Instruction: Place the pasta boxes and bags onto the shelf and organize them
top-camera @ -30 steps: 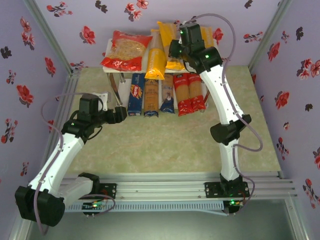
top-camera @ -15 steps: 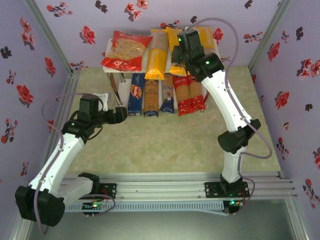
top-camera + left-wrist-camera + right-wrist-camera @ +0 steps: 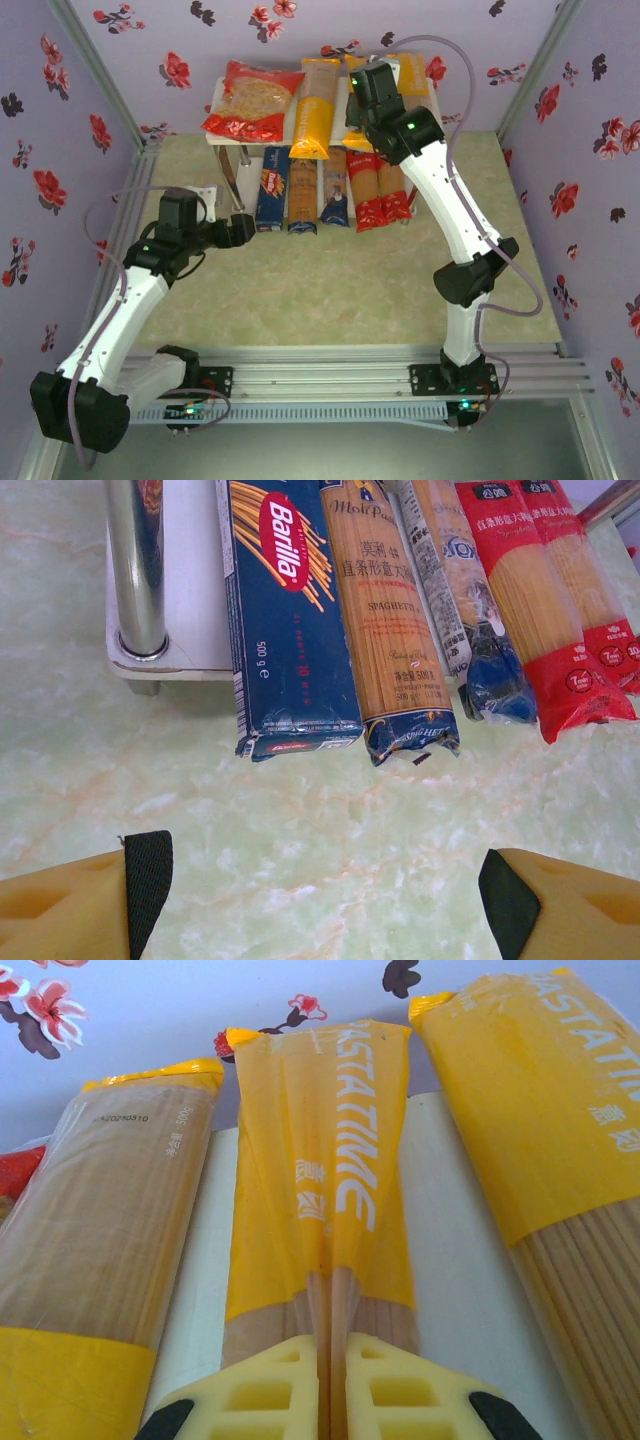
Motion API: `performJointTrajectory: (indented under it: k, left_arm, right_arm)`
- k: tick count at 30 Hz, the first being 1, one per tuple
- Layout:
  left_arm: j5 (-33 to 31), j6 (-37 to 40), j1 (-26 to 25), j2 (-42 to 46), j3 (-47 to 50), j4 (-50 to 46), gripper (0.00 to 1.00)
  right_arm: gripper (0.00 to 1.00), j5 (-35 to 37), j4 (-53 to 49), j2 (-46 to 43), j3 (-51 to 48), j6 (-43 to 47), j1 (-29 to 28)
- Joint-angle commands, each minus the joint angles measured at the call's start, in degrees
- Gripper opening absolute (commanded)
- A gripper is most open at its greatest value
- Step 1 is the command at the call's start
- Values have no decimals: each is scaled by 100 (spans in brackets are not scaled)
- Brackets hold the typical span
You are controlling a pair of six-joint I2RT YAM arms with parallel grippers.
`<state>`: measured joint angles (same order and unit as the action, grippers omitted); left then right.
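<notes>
Flowered purple walls [image 3: 560,60] enclose a pale green marbled table [image 3: 330,290], with the white shelf [image 3: 455,1250] at its far edge.

Right arm: rises from the near rail, elbow bent out to the right, forearm stretched far and leftward over the shelf's upper board. Right claw [image 3: 331,1345] is closed tight, nipping the midsection of the middle yellow bag [image 3: 320,1190], which lies flat on the upper board between two other yellow bags.

Left arm: reaches forward from the near left, wrist turned right toward the lower board. Left claw [image 3: 328,880] is spread wide and holds nothing, well above the table, just short of the blue box [image 3: 285,610].

Lower board: blue box, brown box [image 3: 385,610] and red bags [image 3: 530,590] lie side by side. A wide red bag [image 3: 250,100] lies on the upper board's left.
</notes>
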<state>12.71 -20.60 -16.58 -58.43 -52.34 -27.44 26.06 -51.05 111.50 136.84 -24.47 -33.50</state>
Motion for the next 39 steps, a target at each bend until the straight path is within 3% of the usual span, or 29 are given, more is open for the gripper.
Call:
performJointTrajectory:
  k: [1,4,6,15,24,26,30,34,38,39]
  left_arm:
    - [109,-14,59,-19,22,116,84]
    - [109,-23,58,9,30,103,84]
    - [109,-14,62,25,31,91,84]
    - [111,-22,63,31,73,103,84]
    - [109,-32,83,22,168,203,84]
    - [109,-58,97,25,221,254,84]
    - [96,-117,119,21,318,362,84]
    - [85,-172,141,22,390,454,84]
    - [26,-179,198,60,458,561,86]
    - [21,-181,232,49,486,614,91]
  right_arm:
    - [0,-52,-385,257,63,102,71]
    - [1,-124,-424,252,66,89,71]
    - [21,-186,-424,228,47,88,71]
    - [43,-405,-312,127,-53,63,72]
    - [46,-966,272,-156,-43,163,71]
    - [53,-1007,416,-269,-58,250,71]
    - [54,-1028,726,-608,-212,443,71]
    - [55,-806,1053,-1311,-827,672,71]
    - [57,-304,1807,-2710,-2694,855,97]
    - [58,-162,1984,-3143,-3280,860,120]
